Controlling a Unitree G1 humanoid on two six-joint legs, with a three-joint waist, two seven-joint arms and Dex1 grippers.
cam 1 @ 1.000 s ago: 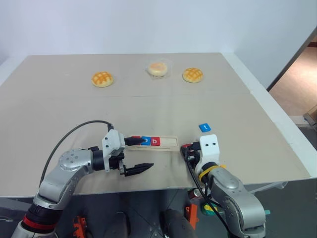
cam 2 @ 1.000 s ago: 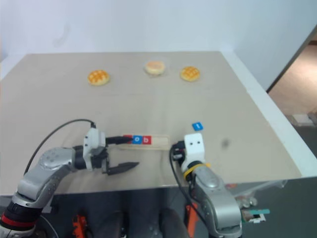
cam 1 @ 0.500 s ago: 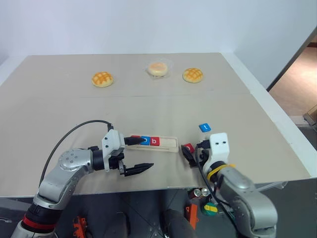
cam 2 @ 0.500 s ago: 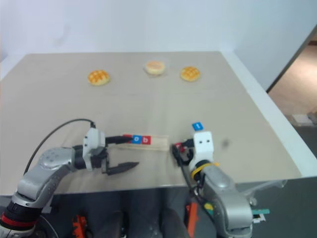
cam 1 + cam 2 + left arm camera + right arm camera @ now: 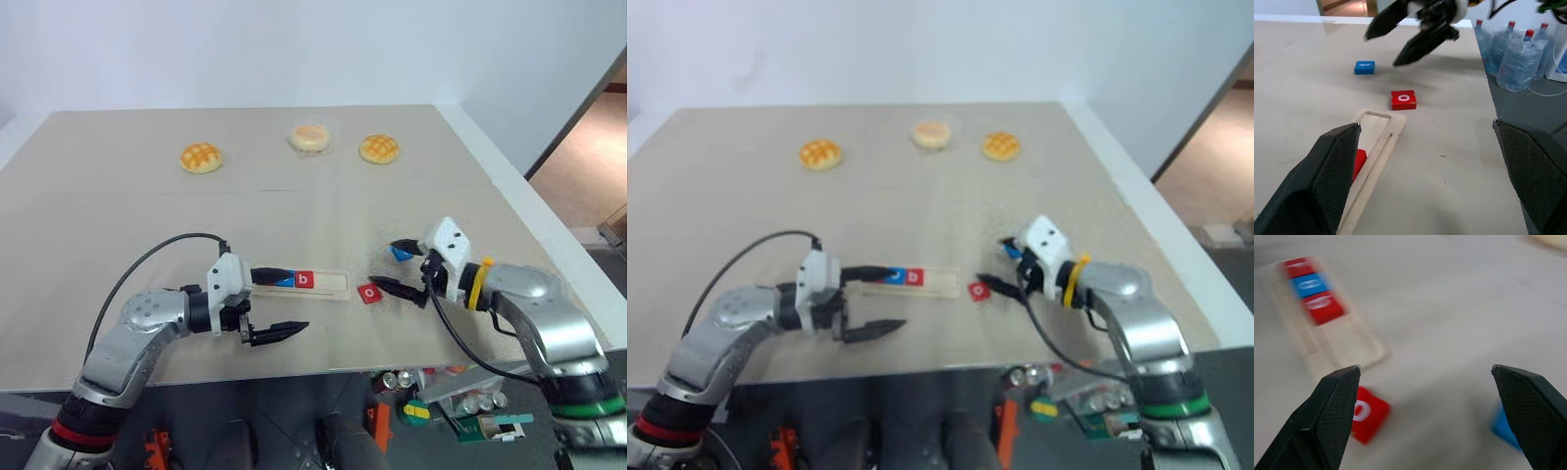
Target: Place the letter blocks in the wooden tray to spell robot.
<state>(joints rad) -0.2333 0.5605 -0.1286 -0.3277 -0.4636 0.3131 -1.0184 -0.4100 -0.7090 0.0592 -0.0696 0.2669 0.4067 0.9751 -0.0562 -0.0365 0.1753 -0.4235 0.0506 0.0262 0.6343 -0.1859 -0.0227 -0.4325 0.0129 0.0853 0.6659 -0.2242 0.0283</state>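
The tray's (image 5: pixel 323 285) left end is hidden behind the left pincer (image 5: pixel 279 302), whose jaws are spread wide, nothing held. Red, blue (image 5: pixel 1311 284) and red "b" (image 5: pixel 305 280) tiles are seated in the tray. The red "o" (image 5: pixel 368 293) and blue "t" (image 5: pixel 1364 67) lie loose on the beige counter (image 5: pixel 294 215) beside the right pincer (image 5: pixel 397 265), also spread wide and empty.

One left finger (image 5: pixel 271 275) covers the wooden tray's (image 5: pixel 331 285) first tiles; the blue tile (image 5: pixel 1504 427) sits partly hidden behind a right finger (image 5: pixel 1532 416).
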